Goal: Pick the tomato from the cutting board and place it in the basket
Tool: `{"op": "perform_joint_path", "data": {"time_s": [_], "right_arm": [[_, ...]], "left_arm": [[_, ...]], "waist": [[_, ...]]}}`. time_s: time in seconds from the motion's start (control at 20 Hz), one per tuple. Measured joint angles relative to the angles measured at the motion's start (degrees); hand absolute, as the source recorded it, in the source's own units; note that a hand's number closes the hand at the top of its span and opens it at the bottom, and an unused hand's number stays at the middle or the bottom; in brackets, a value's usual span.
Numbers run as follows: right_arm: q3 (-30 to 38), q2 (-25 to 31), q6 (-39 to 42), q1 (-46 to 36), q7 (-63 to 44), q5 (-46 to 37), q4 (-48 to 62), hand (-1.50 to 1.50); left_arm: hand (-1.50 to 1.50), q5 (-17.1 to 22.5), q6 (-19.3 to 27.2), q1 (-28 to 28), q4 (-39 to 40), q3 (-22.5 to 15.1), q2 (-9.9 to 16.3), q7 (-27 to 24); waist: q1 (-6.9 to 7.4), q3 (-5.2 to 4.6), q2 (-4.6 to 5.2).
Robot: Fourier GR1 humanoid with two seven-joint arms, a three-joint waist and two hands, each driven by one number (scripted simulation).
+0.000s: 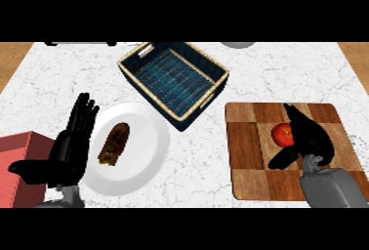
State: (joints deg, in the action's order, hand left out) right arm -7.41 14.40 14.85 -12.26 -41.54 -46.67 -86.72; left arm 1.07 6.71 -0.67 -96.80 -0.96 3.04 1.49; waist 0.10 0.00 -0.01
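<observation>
A white marbled worktop is seen from above, with wooden surfaces showing at its far left and right corners. A wooden cutting board of checkered light and dark squares lies at the right side of the worktop. On it, near its middle, the tomato is found, red and partly hidden. The right hand is laid against the tomato from its right side, with the fingers stretched out beyond it toward the far edge of the board and the thumb spread below it; the fingers are not seen to be curled around the fruit, so the hand is taken as wide, touching rather than holding. The basket, dark blue inside with a pale rim, stands turned at an angle on the far middle of the worktop, just beside the board's far left corner. A white plate with a brown piece of food on it is placed at the left. The left hand is shown beside the plate, fingers straight and holding nothing. A red box is seen at the left edge.
</observation>
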Motion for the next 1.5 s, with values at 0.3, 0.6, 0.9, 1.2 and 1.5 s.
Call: {"op": "perform_joint_path", "data": {"time_s": [0.3, 0.6, 0.9, 1.2, 1.5], "right_arm": [[2.06, -0.99, -1.38, -0.46, 3.29, -1.55, 3.52, 1.5], [0.78, 0.07, 1.03, -1.98, 8.1, -2.69, 7.26, 1.5], [0.52, 0.69, 1.56, -2.85, 11.53, -5.22, 8.75, 1.5], [-2.33, -4.36, -0.78, -5.46, 6.56, -9.9, 9.38, 1.5], [-6.26, -12.02, -6.4, -15.93, -10.09, -12.75, 14.57, 1.5]], "left_arm": [[0.0, -0.63, 0.14, -0.01, -0.47, -0.46, -0.76, 0.73], [0.0, -0.53, -0.31, -0.01, -0.57, 0.32, -0.34, 0.55], [0.0, -0.91, -0.16, -0.87, 0.55, 0.25, -0.9, 0.57], [0.0, -1.21, -0.32, 0.17, -0.5, -0.85, -1.48, 0.22], [0.0, -1.27, -2.2, -2.59, -0.07, -3.57, -2.01, 0.44]], "waist": [[0.0, 0.0, 0.0], [0.09, -0.17, -0.14], [0.01, -0.21, -0.2], [0.96, -0.33, -0.15], [8.03, -0.18, 1.79]]}}
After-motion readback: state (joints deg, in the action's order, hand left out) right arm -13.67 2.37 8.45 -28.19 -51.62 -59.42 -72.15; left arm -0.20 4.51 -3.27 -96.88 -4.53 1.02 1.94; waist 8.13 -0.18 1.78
